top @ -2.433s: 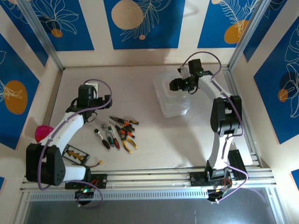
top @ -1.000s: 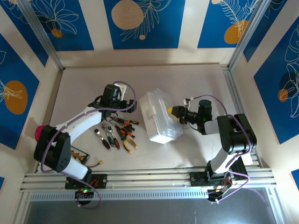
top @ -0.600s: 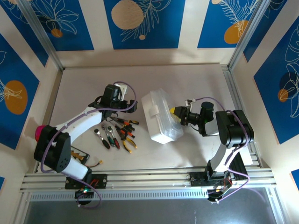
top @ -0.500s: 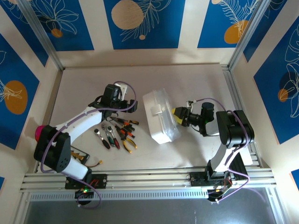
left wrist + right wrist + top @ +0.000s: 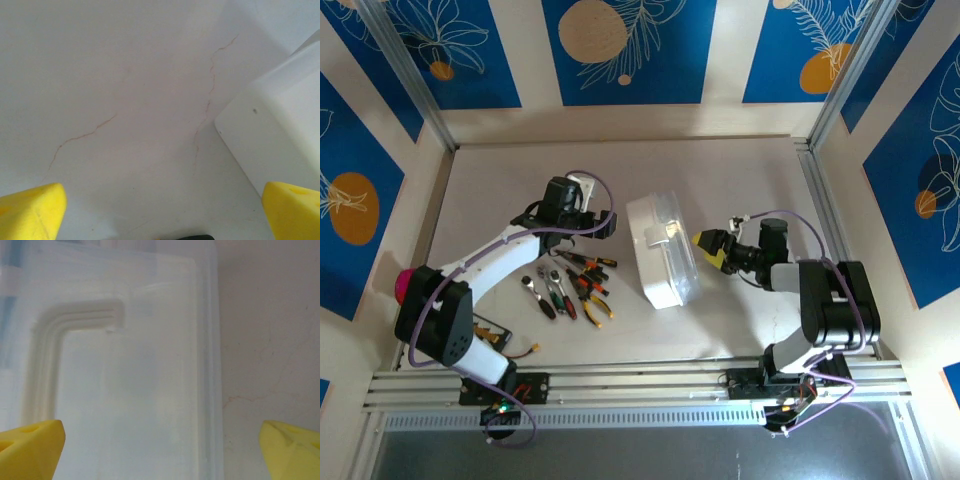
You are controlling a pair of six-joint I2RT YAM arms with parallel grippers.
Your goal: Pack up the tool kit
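In the middle of the table (image 5: pixel 740 170) the clear tool case (image 5: pixel 663 250) lies shut, its inside too cloudy to see. Loose tools (image 5: pixel 575 283) lie to its left. The left pincer (image 5: pixel 605 225) and the right pincer (image 5: pixel 710 250) both gape wide, holding nothing.

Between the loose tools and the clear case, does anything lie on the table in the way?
Nothing visible does: bare table lies between the tools and the clear case. The open left hand is near the case's far left corner, farther back than that gap.
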